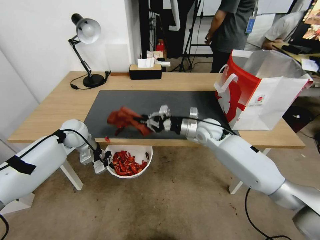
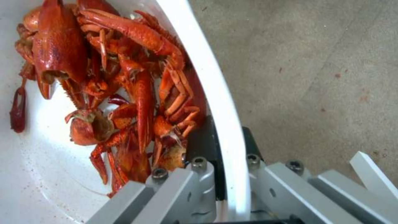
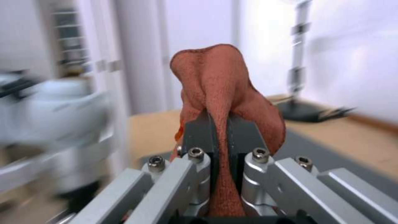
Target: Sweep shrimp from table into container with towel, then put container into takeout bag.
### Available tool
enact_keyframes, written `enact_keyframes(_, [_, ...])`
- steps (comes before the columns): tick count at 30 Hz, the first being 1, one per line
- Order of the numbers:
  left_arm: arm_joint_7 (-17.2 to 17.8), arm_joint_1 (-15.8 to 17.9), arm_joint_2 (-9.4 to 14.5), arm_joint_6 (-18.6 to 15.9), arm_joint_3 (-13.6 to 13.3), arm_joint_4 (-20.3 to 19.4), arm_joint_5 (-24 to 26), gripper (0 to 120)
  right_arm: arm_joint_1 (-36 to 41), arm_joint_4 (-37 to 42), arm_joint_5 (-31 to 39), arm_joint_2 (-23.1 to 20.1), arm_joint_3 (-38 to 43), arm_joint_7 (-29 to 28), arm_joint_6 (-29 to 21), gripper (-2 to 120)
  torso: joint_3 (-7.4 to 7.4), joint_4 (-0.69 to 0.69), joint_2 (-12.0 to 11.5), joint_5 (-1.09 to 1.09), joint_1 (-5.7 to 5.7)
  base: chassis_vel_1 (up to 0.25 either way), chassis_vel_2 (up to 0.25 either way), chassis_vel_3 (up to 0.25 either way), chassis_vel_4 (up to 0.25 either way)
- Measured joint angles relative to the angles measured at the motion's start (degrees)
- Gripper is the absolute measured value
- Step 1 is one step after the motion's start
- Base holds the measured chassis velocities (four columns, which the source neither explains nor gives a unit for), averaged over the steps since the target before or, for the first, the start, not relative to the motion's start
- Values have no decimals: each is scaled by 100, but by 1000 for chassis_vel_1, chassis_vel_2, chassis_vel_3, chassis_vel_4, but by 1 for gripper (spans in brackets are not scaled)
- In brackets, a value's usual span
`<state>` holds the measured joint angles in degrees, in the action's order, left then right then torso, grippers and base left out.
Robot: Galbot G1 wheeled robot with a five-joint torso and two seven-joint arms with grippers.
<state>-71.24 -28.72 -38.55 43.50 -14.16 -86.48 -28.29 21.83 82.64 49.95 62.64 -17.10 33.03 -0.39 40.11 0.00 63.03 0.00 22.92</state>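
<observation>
Head camera looks forward and down across the table [image 1: 60,106]; left wrist camera peers close along its fingers [image 2: 199,149] into the container [image 2: 224,124], right wrist camera tight on the clamped towel [image 3: 219,93].

Left tool [image 1: 106,162] clamped low; right tool [image 1: 142,120] seemingly closed, arm outstretched.
</observation>
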Motion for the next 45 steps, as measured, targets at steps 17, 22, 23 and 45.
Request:
enact_keyframes(17, [-8, -141, 47, 52, 181, 50, -15, 0, -643, -2374, -2588, 1158, -92, -1843, 173, 2, 0, 0, 0, 0, 0, 0, 0, 0, 0])
enact_keyframes(22, [-9, -142, 54, 88, 222, 115, -14, 0, -859, -2879, -2649, 1476, -276, -1509, 89, 2, -1, 0, -1, -1, 0, 0, 0, 0, 0])
enact_keyframes(23, [-10, -141, 55, 92, 229, 126, -14, 0, -897, -2954, -2648, 1529, -323, -1336, 66, 2, -1, 1, 0, -1, 0, 0, 0, 0, 0])
enact_keyframes(45, [-12, -108, 196, 212, 363, 305, 30, 0, -901, -2853, -1939, 1624, -893, 1164, 262, 2, 0, -1, 0, -1, -2, 0, 0, 0, 0])
